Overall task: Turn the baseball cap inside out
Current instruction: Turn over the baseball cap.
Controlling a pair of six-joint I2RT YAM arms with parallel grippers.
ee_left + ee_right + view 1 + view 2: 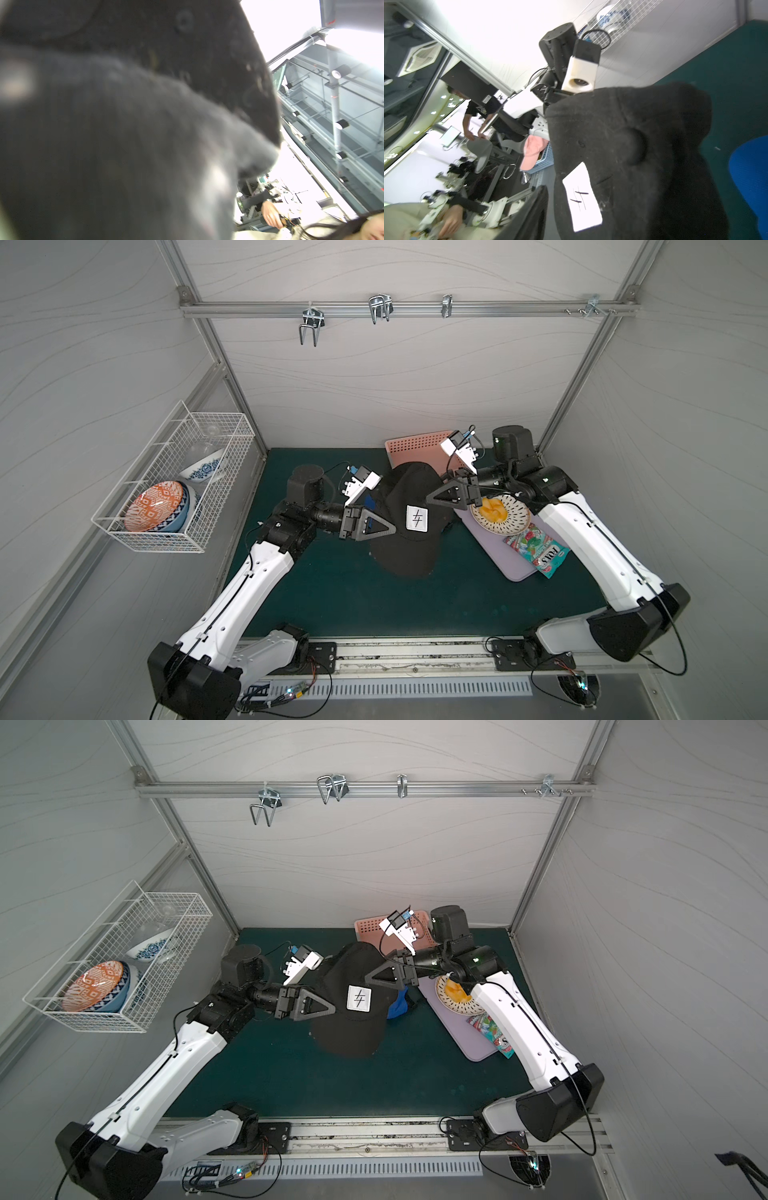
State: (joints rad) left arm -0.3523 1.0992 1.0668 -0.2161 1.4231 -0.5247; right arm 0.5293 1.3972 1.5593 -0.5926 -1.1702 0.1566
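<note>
The black baseball cap (409,547) (349,1027), with a white patch on its front, hangs above the green mat with its brim toward the front edge. My left gripper (388,531) (332,1007) is shut on the cap's left side, and dark fabric (124,145) fills the left wrist view. My right gripper (430,497) (368,978) sits at the right of the crown. In the right wrist view one finger (535,207) stands beside the cap (633,155) with a thin gap. The other finger is hidden behind the fabric. A blue thing lies on the mat beneath the cap.
A pink perforated basket (415,443) stands behind the cap. A patterned plate (519,526) with orange food, a candy bag (538,551) and a purple board (511,568) lie at the right. A wire basket (174,539) with bowls hangs on the left wall.
</note>
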